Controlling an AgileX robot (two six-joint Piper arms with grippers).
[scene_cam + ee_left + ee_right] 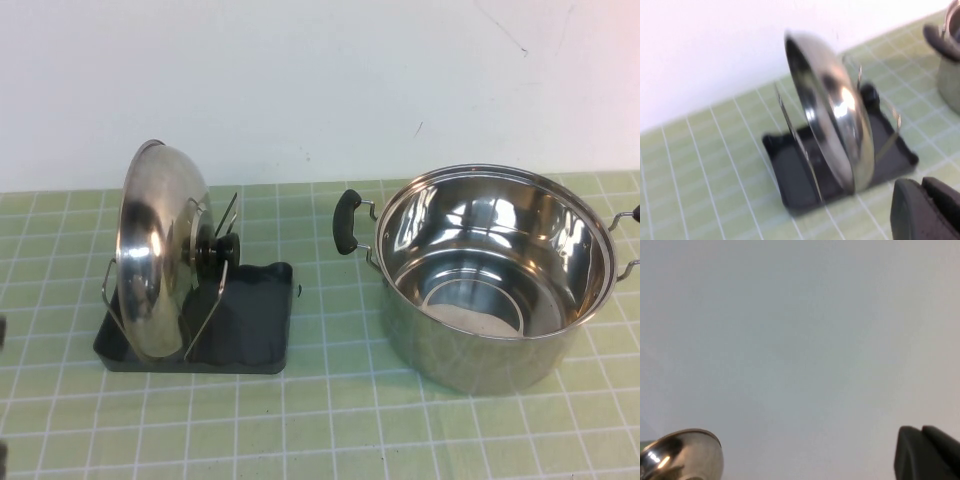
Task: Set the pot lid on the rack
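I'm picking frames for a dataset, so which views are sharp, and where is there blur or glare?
High view: sharp, with glare on the pot lid and pot. Left wrist view: lid and rack blurred, left end effector a dark corner shape. Right wrist view: mostly blank wall, right end effector at the edge.

1. My table wears a green mat with a white grid.
2. The rack sits directly on it, on my left.
3. The steel pot stands on it, on my right, well apart from the rack.
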